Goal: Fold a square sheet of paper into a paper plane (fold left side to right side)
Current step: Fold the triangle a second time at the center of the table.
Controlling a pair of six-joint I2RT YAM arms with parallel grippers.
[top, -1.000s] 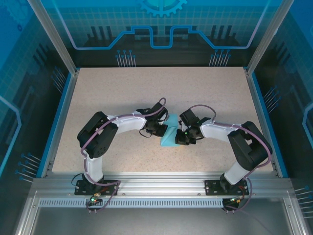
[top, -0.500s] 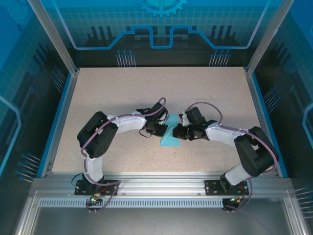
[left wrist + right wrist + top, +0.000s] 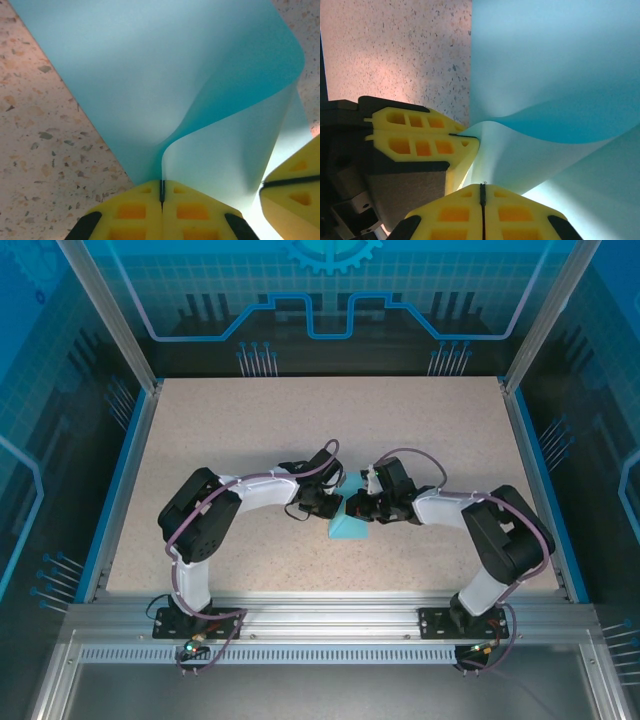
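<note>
The square sheet of paper (image 3: 349,528) is light blue and lies at the table's middle, partly folded, with one flap lifted and curling. In the left wrist view the paper (image 3: 165,75) bends up in an S-curve, and my left gripper (image 3: 161,192) is shut on its near edge. My right gripper (image 3: 482,189) is shut on the pale flap (image 3: 530,160) close beside it. Both grippers meet over the paper in the top view, the left gripper (image 3: 335,502) just left of the right gripper (image 3: 357,508). The left gripper's yellow fingers (image 3: 420,137) clamp the flap's corner in the right wrist view.
The speckled beige table (image 3: 250,430) stretches open all round the paper. Blue rails (image 3: 115,495) and the aluminium frame border it. The right gripper's yellow fingers (image 3: 295,187) crowd the lower right of the left wrist view.
The right gripper has moved up and to the left along the paper, closing in beside the left gripper. The left arm has stayed put.
</note>
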